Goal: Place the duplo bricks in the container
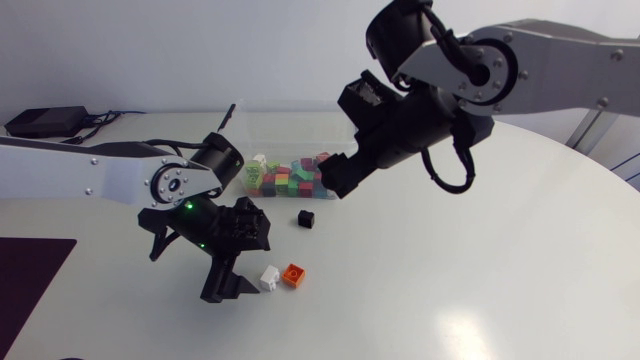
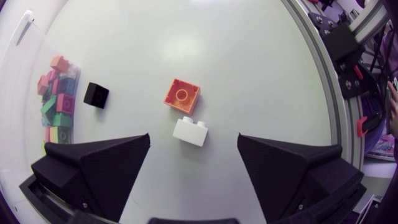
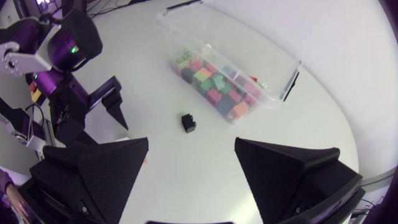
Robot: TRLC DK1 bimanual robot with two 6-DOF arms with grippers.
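Note:
A white brick (image 1: 269,277) and an orange brick (image 1: 293,274) lie side by side on the table, with a black brick (image 1: 306,217) farther back. My left gripper (image 1: 243,265) hovers open just left of the white brick. In the left wrist view the white brick (image 2: 189,131) sits just ahead of the gap between the open fingers of my left gripper (image 2: 194,146), the orange brick (image 2: 182,96) beyond it and the black brick (image 2: 96,94) off to the side. The clear container (image 1: 238,118) holds several coloured bricks (image 1: 288,180). My right gripper (image 1: 330,183) hangs open and empty in front of its right end.
From the right wrist, the container (image 3: 283,84) lies ahead of my right gripper (image 3: 191,155), the black brick (image 3: 188,122) lies nearer, and my left arm's fingers (image 3: 116,107) show to the side. A black device (image 1: 45,121) with cables sits at the table's back left.

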